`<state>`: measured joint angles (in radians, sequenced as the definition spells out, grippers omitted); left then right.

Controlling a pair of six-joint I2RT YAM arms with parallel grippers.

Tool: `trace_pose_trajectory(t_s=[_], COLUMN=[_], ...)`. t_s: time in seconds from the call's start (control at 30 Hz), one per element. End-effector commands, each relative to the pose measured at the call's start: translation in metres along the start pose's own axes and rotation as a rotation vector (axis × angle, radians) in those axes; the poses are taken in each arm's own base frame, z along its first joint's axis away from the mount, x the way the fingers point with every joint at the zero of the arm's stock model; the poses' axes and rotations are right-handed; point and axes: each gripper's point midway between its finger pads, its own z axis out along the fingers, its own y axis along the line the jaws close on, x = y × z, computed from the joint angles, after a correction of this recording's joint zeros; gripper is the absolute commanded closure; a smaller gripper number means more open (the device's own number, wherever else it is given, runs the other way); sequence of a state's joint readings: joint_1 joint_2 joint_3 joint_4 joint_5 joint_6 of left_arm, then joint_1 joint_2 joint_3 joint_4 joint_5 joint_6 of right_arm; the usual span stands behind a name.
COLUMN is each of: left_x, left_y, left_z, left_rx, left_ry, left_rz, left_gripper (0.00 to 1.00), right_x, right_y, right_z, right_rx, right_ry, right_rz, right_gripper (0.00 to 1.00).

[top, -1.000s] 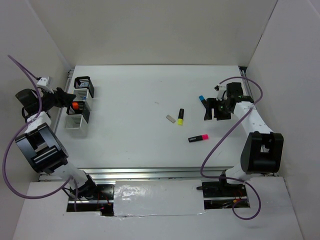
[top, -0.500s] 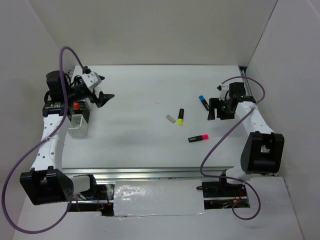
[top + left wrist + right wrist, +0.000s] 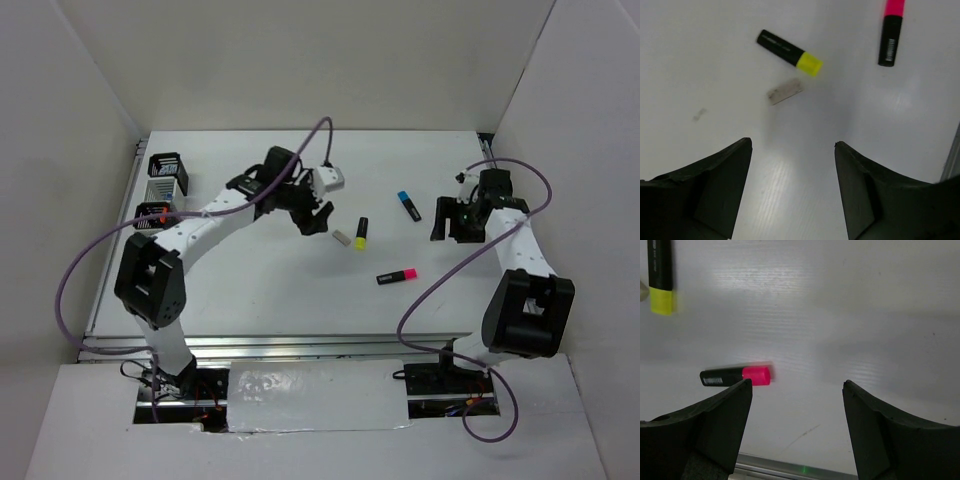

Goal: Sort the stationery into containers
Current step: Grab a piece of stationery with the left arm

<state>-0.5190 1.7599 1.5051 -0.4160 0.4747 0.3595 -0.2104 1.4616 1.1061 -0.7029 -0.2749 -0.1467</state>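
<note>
While the left arm reaches over the middle of the white table (image 3: 250, 290), its hand (image 3: 318, 218) hangs with both black fingers spread apart and nothing between them. In the left wrist view, the small flat beige eraser (image 3: 785, 91) lies on the table just ahead of those fingers. The short black-bodied highlighter with a yellow cap (image 3: 789, 52) lies just beyond it, close but not touching.

The right hand (image 3: 450, 222) sits over the right side of the table, its fingers also parted and empty. The black highlighter with a blue cap (image 3: 407, 204) lies just to its left, seen from above. The black highlighter with a pink cap (image 3: 397, 275) lies flat nearer the arm bases, apart from the others.

Along the far left edge stand a small square black mesh cup (image 3: 167, 167), a white slatted cup (image 3: 160, 188) beside it, and another black mesh cup (image 3: 148, 214) with an orange cap showing in it. All three are well apart from the loose pieces.
</note>
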Motion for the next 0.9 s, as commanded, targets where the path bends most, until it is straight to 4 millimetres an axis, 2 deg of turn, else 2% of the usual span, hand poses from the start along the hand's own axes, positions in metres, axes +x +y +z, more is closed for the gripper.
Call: trace_pose_trajectory(t_s=[0.0,0.07,0.13,0.2,0.23,0.27,0.3,0.37,0.4,0.53,0.63,0.67,0.73,0.8,0.87], left_x=[-0.010,-0.009,-0.027,-0.021,-0.038,-0.029,-0.032,-0.036,-0.034,-0.028,-0.018,-0.024,-0.019,-0.023,-0.009], left_y=[-0.030,-0.062,-0.082,-0.093,-0.106,-0.106,-0.118,-0.124,-0.134,-0.142,-0.145,-0.144,-0.146,-0.151,-0.154], left_z=[0.026,0.052,0.069,0.096,0.103,0.121,0.131,0.152,0.161,0.194,0.209,0.214,0.223,0.229,0.240], left_rx=[0.045,0.138,0.192,0.223,0.237,0.221,0.230,0.218,0.216,0.206,0.198,0.190,0.194,0.200,0.191], left_ry=[-0.004,-0.012,-0.069,-0.042,-0.057,-0.024,-0.025,-0.015,0.005,0.047,0.051,0.019,0.013,0.003,0.046], left_rz=[0.005,0.036,0.069,0.053,0.081,0.070,0.087,0.095,0.107,0.083,0.029,0.029,0.007,0.009,0.008], left_gripper=[0.20,0.17,0.17,0.19,0.21,0.22,0.23,0.24,0.25,0.26,0.28,0.28,0.29,0.29,0.29], right_x=[0.009,0.012,0.014,0.017,0.019,0.022,0.022,0.025,0.026,0.029,0.032,0.033,0.034,0.036,0.037], right_y=[-0.002,-0.005,-0.010,-0.014,-0.018,-0.019,-0.021,-0.024,-0.026,-0.031,-0.037,-0.039,-0.040,-0.042,-0.045], right_z=[-0.013,-0.015,-0.017,-0.018,-0.018,-0.018,-0.020,-0.022,-0.024,-0.029,-0.032,-0.033,-0.034,-0.035,-0.037], right_rx=[0.001,0.001,0.000,-0.001,-0.001,-0.002,-0.004,-0.007,-0.005,0.002,0.006,0.004,0.002,0.003,0.007], right_ry=[-0.021,-0.023,-0.023,-0.013,-0.008,-0.002,-0.004,-0.005,-0.007,-0.016,-0.021,-0.021,-0.024,-0.023,-0.027], right_rz=[0.039,0.067,0.103,0.134,0.154,0.165,0.175,0.189,0.194,0.205,0.222,0.234,0.237,0.249,0.251], right_gripper=[0.21,0.21,0.21,0.21,0.21,0.21,0.21,0.21,0.21,0.21,0.21,0.21,0.21,0.21,0.21])
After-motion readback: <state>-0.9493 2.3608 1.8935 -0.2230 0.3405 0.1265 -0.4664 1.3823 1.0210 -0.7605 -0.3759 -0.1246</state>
